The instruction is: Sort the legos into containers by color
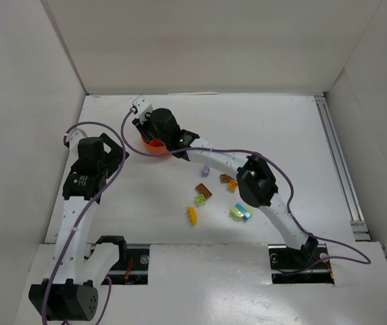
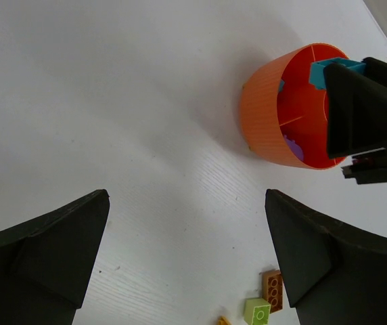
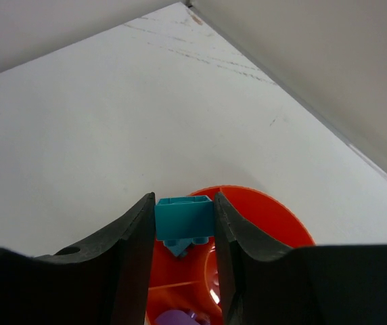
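Left gripper point(image 2: 187, 217) hangs empty with its fingers spread wide, the dish point(image 2: 268, 115) at its two o'clock. Right gripper point(image 3: 183, 203) pinches a cyan brick point(image 3: 183, 218) above the dish. This looks like the drop-off, so the next move is to release over cyan's compartment. Loose legos point(image 1: 214, 193) lie at the dish's five o'clock.

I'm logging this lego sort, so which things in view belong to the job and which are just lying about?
Belongs to the job: orange dish, cyan brick in the right tool over it, purple brick inside the dish, brown brick, lime brick, yellow brick on the table.
Just there: purple cables, metal rail at the table's right edge.
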`<state>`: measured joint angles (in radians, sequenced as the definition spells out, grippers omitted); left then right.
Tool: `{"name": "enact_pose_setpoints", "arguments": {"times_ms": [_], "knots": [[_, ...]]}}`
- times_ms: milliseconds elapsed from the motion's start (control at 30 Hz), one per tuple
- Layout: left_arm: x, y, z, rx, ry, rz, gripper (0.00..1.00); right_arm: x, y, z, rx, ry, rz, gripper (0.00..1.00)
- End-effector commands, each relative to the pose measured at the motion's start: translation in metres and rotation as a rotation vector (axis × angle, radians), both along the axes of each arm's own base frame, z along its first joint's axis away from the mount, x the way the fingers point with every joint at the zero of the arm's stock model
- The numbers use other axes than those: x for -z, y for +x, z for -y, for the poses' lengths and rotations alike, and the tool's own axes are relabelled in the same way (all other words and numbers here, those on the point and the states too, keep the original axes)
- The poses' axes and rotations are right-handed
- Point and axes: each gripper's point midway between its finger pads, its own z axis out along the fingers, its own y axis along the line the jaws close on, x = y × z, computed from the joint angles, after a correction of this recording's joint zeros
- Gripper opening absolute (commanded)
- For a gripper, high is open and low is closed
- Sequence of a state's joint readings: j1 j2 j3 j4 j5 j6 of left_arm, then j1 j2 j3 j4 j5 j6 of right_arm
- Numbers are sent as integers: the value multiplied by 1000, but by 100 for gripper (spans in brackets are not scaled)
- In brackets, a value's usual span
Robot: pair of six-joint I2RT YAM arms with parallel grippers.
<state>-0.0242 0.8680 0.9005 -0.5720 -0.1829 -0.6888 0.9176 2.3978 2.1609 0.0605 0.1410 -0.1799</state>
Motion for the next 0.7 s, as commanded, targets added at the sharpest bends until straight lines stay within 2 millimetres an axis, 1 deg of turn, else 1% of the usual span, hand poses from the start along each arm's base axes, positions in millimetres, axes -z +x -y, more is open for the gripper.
{"name": "enact_pose_setpoints", "arguments": {"times_ms": [0, 100, 167, 200, 233, 300, 333, 367, 433, 467, 567, 633, 667], "knots": [[-21, 6, 0, 2, -1, 72, 99, -2, 9, -10, -25, 21, 34, 18], [-15, 6, 0, 2, -1, 54, 99, 11, 18, -9, -15, 10, 26, 18], [-15, 6, -2, -5, 5, 54, 99, 11, 20, -7, -1, 8, 27, 18], [-15, 6, -2, -5, 5, 54, 99, 11, 25, -3, 8, 8, 27, 19], [-15, 6, -2, -5, 5, 54, 99, 20, 26, -1, 17, -14, 24, 22], [-15, 6, -2, -5, 5, 54, 99, 20, 26, -1, 17, -14, 24, 22], [-13, 7, -2, -5, 5, 45, 99, 24, 27, 1, 28, -22, 19, 22], [-13, 7, 0, 2, 0, 45, 99, 24, 27, 1, 28, -22, 19, 24], [-10, 8, 0, 2, 0, 36, 99, 24, 27, 1, 26, -29, 25, 24], [-10, 8, 0, 2, 0, 35, 99, 24, 27, 1, 26, -29, 25, 27], [-10, 8, 1, 10, -6, 35, 99, 24, 28, 2, 24, -36, 33, 32], [-10, 8, 1, 10, -6, 35, 99, 24, 28, 2, 24, -37, 33, 43], [-10, 8, 1, 10, -6, 35, 99, 18, 27, 2, 24, -29, 38, 46]]}}
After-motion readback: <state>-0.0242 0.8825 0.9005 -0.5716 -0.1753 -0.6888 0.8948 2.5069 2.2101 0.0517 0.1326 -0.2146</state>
